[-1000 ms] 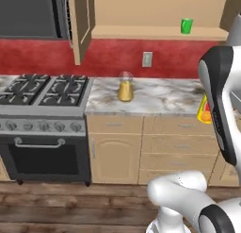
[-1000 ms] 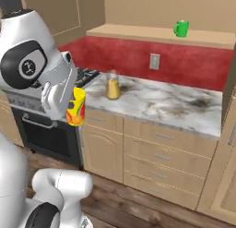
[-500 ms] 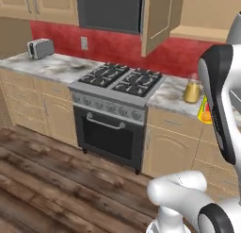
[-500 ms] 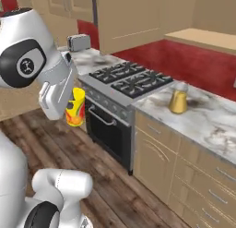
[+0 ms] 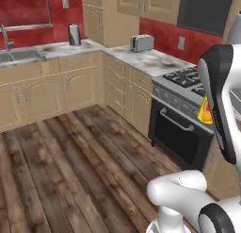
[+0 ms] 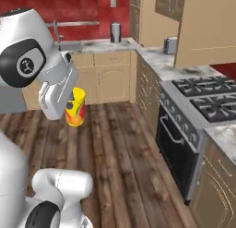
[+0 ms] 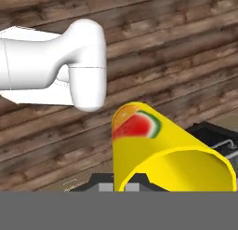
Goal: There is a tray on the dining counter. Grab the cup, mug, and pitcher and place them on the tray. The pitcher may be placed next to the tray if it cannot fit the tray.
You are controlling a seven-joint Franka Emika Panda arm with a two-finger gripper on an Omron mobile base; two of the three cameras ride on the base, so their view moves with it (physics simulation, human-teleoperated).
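We are holding the cup (image 7: pixel 158 150) in our gripper (image 6: pixel 69 109), the jaws closed tight on it. In the hand view the yellow tumbler is lying right in front of the camera, its open rim nearest us and a red and green watermelon mark on its side; our fingertips are showing at the bottom of the view, pinching the cup's rim. In the right base view the cup (image 6: pixel 75 107) is hanging upright just beside our white forearm, above the wooden floor (image 6: pixel 115 148), clear of every counter. In the left base view only a yellow and orange sliver of the cup (image 5: pixel 205 112) is peeking out from behind the dark-banded arm link.

Beyond the cup, we are looking at the stove (image 6: pixel 203 100) with its black burners and the dark oven door (image 5: pixel 176 135) below it, standing to our right. Farther along, the marble counter (image 5: pixel 141 57) is running over tan cabinets and carrying a silver toaster (image 5: pixel 141 42). At the far corner a grey kettle (image 6: pixel 115 32) is standing near the sink (image 5: pixel 19 54), with its faucet (image 6: pixel 56 31) rising against the red wall (image 6: pixel 69 8).
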